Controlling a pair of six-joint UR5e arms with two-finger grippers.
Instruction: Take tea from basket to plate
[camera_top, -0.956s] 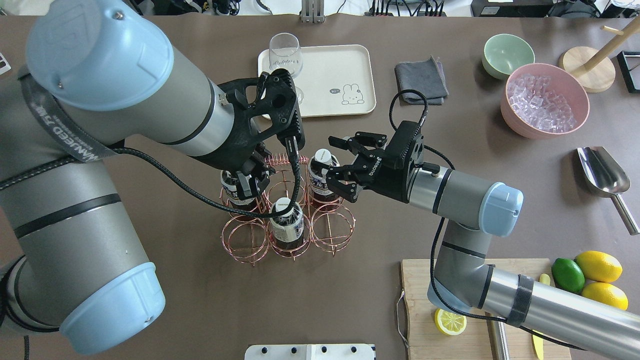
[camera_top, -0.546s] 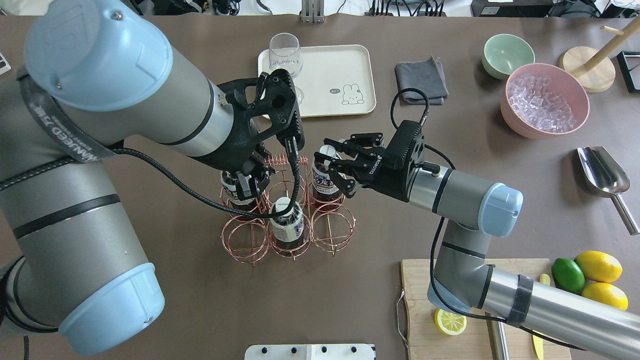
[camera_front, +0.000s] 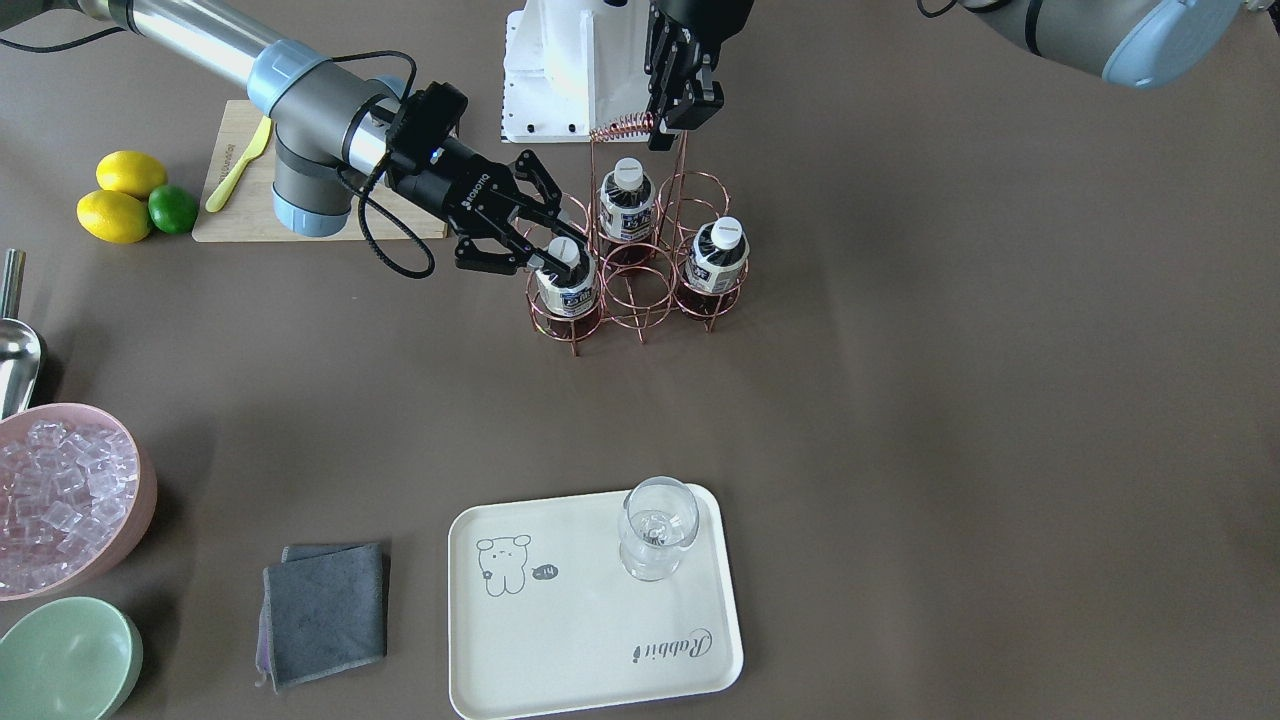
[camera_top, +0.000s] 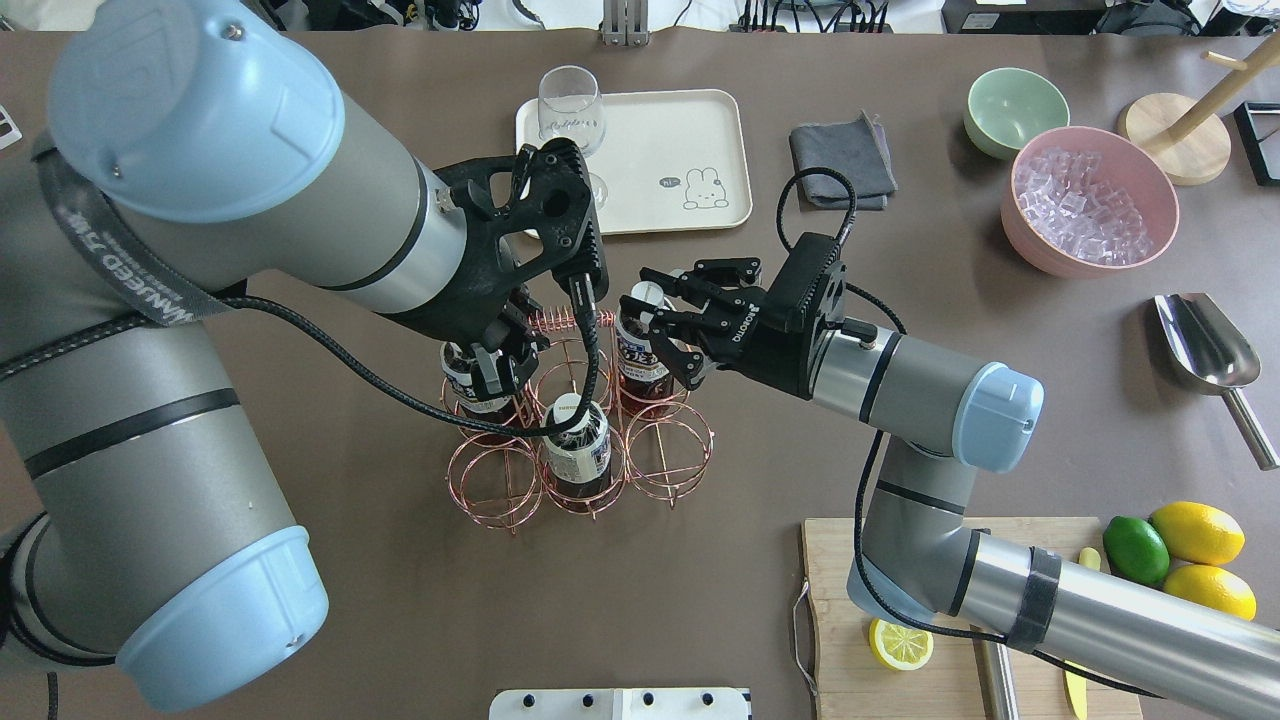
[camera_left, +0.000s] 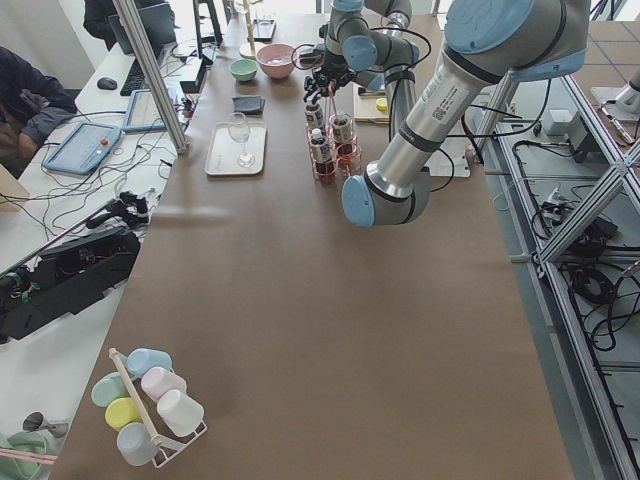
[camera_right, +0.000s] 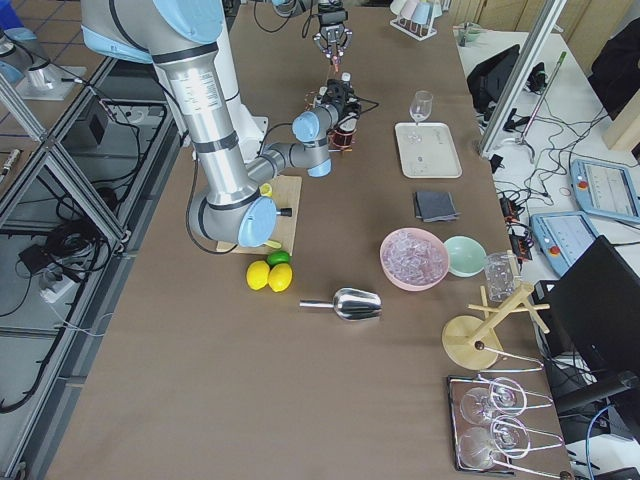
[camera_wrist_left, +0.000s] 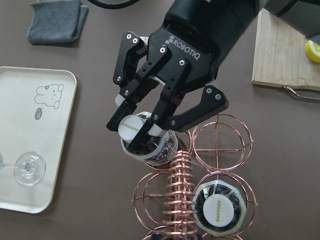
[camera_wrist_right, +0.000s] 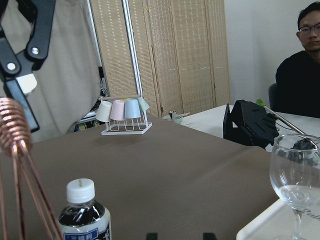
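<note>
**Tea** (camera_top: 640, 345): small dark bottle with a white cap. It stands in a corner cell of the basket (camera_top: 667, 468), in the row nearer the plate, on the robot's right.

**Second bottle** (camera_front: 625, 200), **third bottle** (camera_front: 715, 262): each stands in another cell. The front-facing view shows all three caps unobstructed.

**Right hand** (camera_top: 662, 322): closed on the tea and reaching in from the side. Its fingers (camera_wrist_left: 117, 112) sit either side of the tea's cap. The left wrist view shows this from directly above, and they are gripping it.

**Left hand** (camera_front: 675, 125): fingers drawn together on one end of the basket's coiled handle. This is plain in the front-facing view; in the overhead view the wrist overlaps that spot.

**Plate** (camera_front: 560, 640): lies flat on the worktop (camera_front: 950, 400), well apart from the basket. An upright glass (camera_front: 655, 525) stands near one corner.

**Right wrist view**: shows a cup rack (camera_wrist_right: 122, 115) and a seated person (camera_wrist_right: 300, 65).
</note>
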